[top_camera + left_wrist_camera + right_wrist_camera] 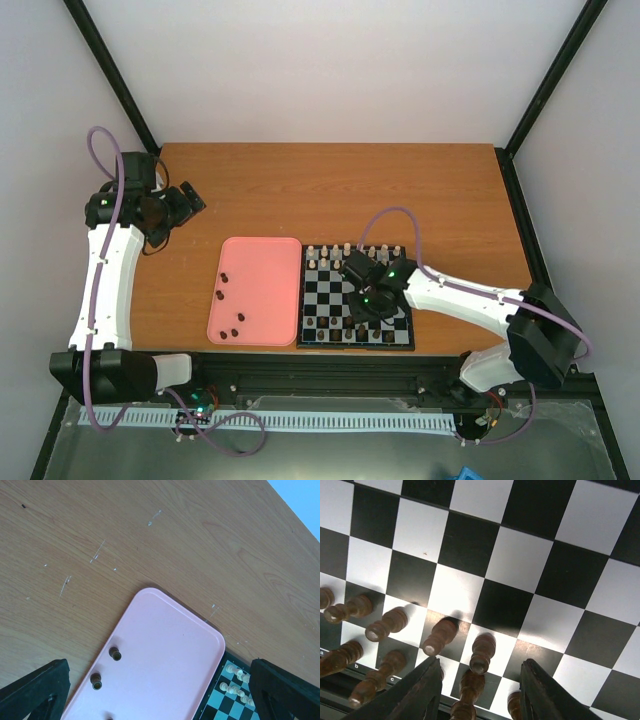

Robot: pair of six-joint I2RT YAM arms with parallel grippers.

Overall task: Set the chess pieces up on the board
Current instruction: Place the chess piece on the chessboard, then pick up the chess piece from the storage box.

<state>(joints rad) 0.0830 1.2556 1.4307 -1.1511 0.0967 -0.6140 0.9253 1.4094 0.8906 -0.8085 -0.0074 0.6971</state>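
Note:
The board (330, 300) lies at the table's front middle, with cream pieces along its far rows and dark pieces (322, 322) along its near rows. Several more dark pieces (235, 331) lie on the pink tray (262, 270). My right gripper (366, 306) hovers low over the board's near rows. In the right wrist view it (480, 690) is open, with brown pieces (482, 652) standing on the squares between and ahead of its fingers (420, 695). My left gripper (185, 205) is open and empty above bare table at the far left. Its view shows three dark pieces (115, 654) on the tray.
The pink tray (170, 645) lies directly left of the board (222, 705). Cream pieces (232, 670) stand at the board's far corner. The wooden table (330, 190) stretches behind both. A black frame rail (330, 375) runs along the near edge.

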